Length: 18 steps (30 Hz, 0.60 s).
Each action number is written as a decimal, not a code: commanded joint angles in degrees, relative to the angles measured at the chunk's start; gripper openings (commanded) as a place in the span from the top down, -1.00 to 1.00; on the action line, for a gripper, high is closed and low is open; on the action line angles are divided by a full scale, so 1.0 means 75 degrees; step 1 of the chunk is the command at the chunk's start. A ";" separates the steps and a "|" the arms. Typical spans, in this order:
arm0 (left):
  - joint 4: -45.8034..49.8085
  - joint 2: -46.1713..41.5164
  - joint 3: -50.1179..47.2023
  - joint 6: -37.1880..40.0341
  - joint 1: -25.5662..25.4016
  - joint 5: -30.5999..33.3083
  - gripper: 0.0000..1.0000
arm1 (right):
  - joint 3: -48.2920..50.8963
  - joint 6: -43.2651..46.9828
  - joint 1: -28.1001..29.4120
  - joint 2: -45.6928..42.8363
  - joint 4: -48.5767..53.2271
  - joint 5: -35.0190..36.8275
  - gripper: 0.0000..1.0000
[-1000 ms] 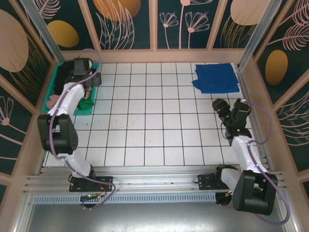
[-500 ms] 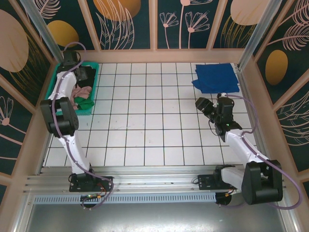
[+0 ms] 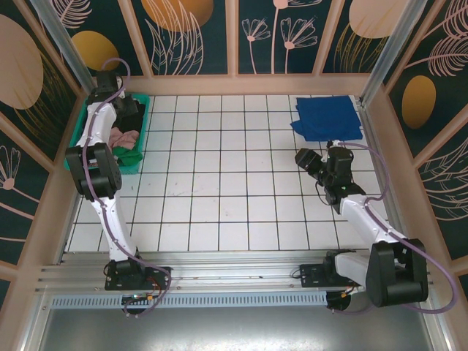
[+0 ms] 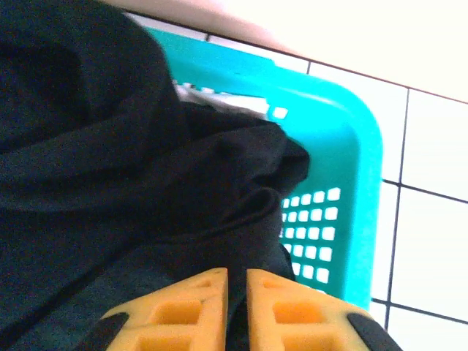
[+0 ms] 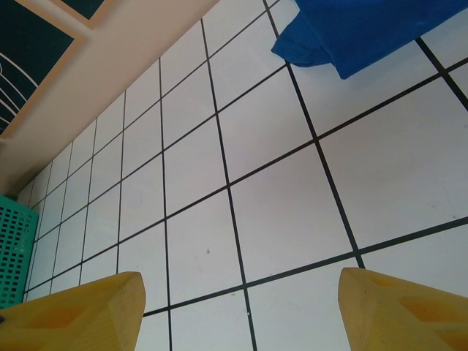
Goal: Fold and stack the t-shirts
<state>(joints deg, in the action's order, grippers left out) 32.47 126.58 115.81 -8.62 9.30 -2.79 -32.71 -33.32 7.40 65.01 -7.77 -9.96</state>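
My left fingers are down in the teal basket, at the far left corner of the tabletop. They are pinched almost shut, and the black t-shirt fills the thin gap between them, so I think they have a bit of it. The shirt lies in a crumpled heap in the basket and hangs over its rim.

My right fingers are spread wide with nothing in them. They hang over the white tiles, near the blue t-shirt. That one lies folded flat at the far right corner.

The black shirt is soft, light and floppy. It will sag and bunch up when I lift it, and it could catch on the holes in the basket wall. One small pinch may slip off. I think the best place to hold it is a thick edge, like the collar or a shoulder seam. Then I can shake it open on the tiles.
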 commanded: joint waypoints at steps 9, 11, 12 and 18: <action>0.0101 -0.0740 -0.1449 -0.0421 -0.0010 -0.0101 -0.15 | 0.0169 0.0095 0.0057 0.0045 -0.0417 -0.0039 -0.51; 0.0119 -0.0694 -0.1441 -0.0416 -0.0009 -0.0135 0.09 | 0.0144 0.0117 0.0061 0.0061 -0.0395 -0.0044 -0.51; 0.0175 -0.0674 -0.1361 -0.0421 -0.0009 -0.0111 0.27 | 0.0131 0.0129 0.0057 0.0064 -0.0372 -0.0032 -0.51; 0.0441 -0.1140 -0.0922 -0.0428 -0.0009 0.0077 0.83 | 0.0183 0.0016 0.0068 0.0013 -0.0450 -0.0064 -0.51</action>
<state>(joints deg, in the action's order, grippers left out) 34.11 122.45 105.97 -11.53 9.26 -2.98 -31.99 -33.34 7.40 65.23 -8.82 -10.15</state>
